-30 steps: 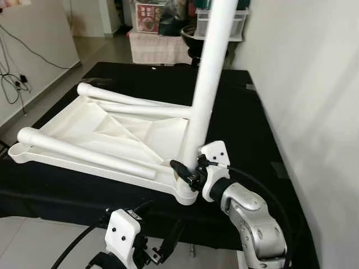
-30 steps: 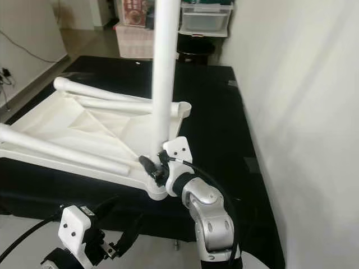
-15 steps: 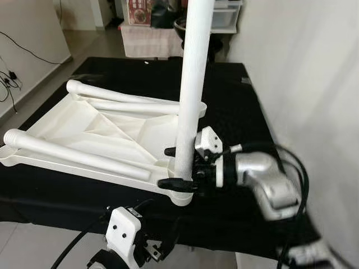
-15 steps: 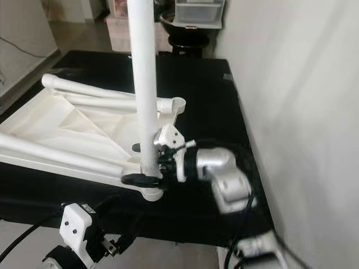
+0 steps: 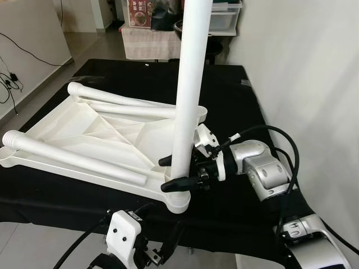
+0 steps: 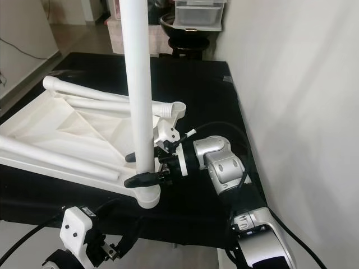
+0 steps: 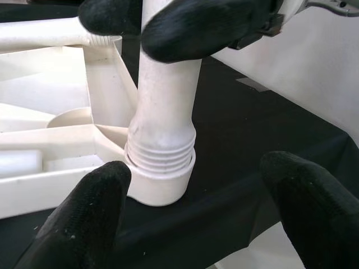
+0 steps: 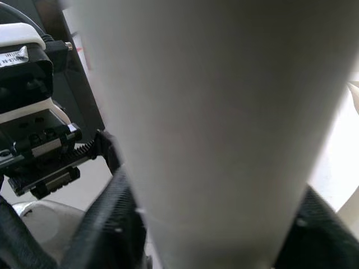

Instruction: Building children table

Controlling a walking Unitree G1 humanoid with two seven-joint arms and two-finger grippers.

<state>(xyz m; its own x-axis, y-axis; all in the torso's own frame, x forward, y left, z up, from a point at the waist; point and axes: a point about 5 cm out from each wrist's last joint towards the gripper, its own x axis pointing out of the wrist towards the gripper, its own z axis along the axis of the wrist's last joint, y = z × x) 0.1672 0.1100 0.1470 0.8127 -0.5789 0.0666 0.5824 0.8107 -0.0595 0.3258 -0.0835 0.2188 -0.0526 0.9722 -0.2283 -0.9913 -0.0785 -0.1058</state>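
Note:
The white children's table lies upside down on a black-covered surface. One white leg stands nearly upright in the near corner socket, with its screw threads showing just above the socket rim. My right gripper is shut on this leg a little above the socket, and the arm reaches in from the right. My left gripper is open near the front edge of the surface, a little higher than it, facing the socket and touching nothing. Other white legs lie flat across the table's underside.
A pale wall runs close along the right side. Storage boxes and a low black stool stand beyond the far end. Cables trail on the floor at the left. The black surface's front edge is just ahead of me.
The view has shifted. My right forearm has swung out to the right while its gripper stayed on the leg's base. The leg now leans less than it did.

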